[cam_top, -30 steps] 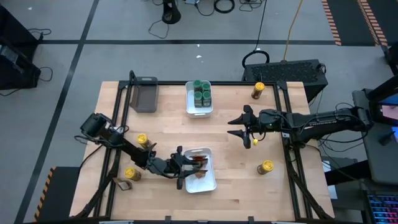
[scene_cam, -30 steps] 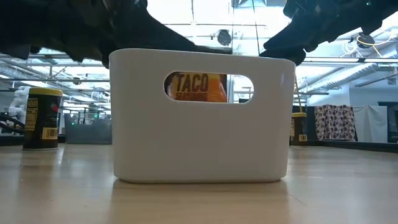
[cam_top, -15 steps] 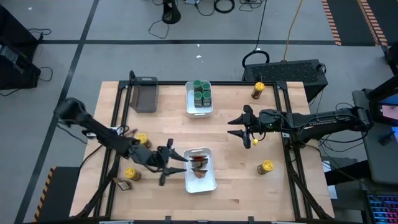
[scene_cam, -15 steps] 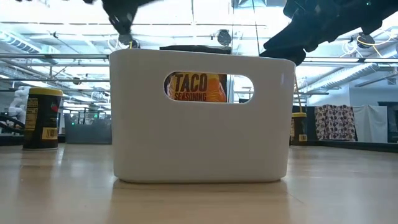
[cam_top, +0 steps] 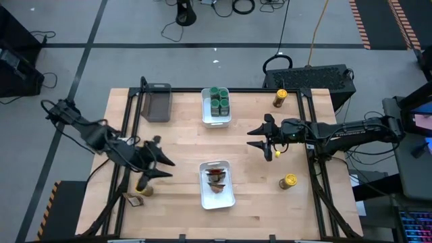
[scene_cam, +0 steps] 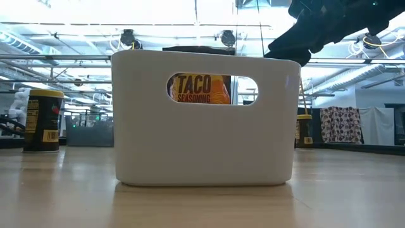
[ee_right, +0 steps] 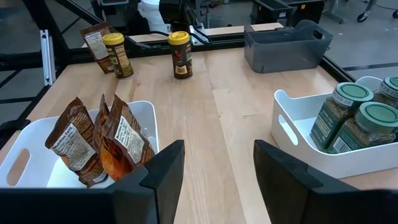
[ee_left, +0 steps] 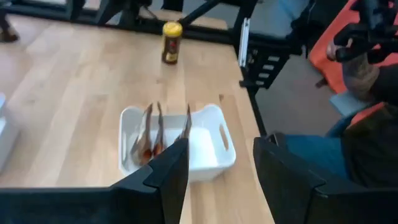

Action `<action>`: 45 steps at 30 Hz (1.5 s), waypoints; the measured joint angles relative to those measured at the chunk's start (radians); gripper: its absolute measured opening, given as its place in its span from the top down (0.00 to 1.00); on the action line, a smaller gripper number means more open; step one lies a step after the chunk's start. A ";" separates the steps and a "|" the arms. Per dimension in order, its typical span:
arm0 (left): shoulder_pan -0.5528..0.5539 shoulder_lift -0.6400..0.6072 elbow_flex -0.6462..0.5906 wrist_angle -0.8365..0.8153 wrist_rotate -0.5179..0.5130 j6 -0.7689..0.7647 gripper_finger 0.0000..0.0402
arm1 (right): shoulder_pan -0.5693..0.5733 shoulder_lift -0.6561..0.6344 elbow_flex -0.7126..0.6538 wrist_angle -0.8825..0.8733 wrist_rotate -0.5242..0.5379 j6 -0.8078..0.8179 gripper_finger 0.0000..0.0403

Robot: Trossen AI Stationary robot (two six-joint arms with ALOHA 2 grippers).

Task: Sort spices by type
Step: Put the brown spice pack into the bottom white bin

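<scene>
A wooden table [cam_top: 182,135] holds two white bins. The near bin [cam_top: 217,184] contains brown-orange packets [ee_right: 99,144]; the far bin [cam_top: 217,106] holds green-lidded jars [ee_right: 351,118]. Yellow-lidded jars [cam_top: 287,181] stand scattered around. The left gripper [cam_top: 159,159], fingers spread and empty, hovers left of the near bin. The right gripper [cam_top: 255,140], fingers also spread and empty, hangs at the right.

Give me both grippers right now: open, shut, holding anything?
Left gripper: open, holding nothing, over the table left of the packet bin.
Right gripper: open, holding nothing, hovering right of centre.
</scene>
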 joint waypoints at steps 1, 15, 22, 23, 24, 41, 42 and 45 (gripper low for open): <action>-0.005 0.005 0.043 -0.060 -0.006 -0.010 0.54 | 0.000 0.000 0.000 0.000 0.000 0.000 0.57; -0.017 0.080 0.145 -0.488 0.121 -0.113 0.54 | 0.000 0.000 0.000 0.000 0.000 0.000 0.57; -0.017 0.131 0.145 -0.575 0.225 -0.087 0.54 | 0.000 0.000 0.000 0.000 0.000 -0.002 0.57; -0.017 0.138 0.145 -0.583 0.255 -0.104 0.54 | 0.000 0.000 0.000 0.000 0.000 -0.003 0.57; -0.017 0.146 0.145 -0.587 0.285 -0.123 0.54 | 0.000 0.000 0.000 0.000 0.000 -0.004 0.57; -0.129 0.251 0.145 -0.853 0.451 -0.346 0.54 | 0.000 0.000 0.000 0.000 0.009 -0.028 0.57; -0.138 0.255 0.145 -0.848 0.455 -0.368 0.54 | 0.000 0.000 0.000 0.000 0.009 -0.030 0.57; -0.166 0.260 0.145 -0.804 0.473 -0.399 0.54 | 0.000 0.000 0.000 0.000 0.009 -0.030 0.57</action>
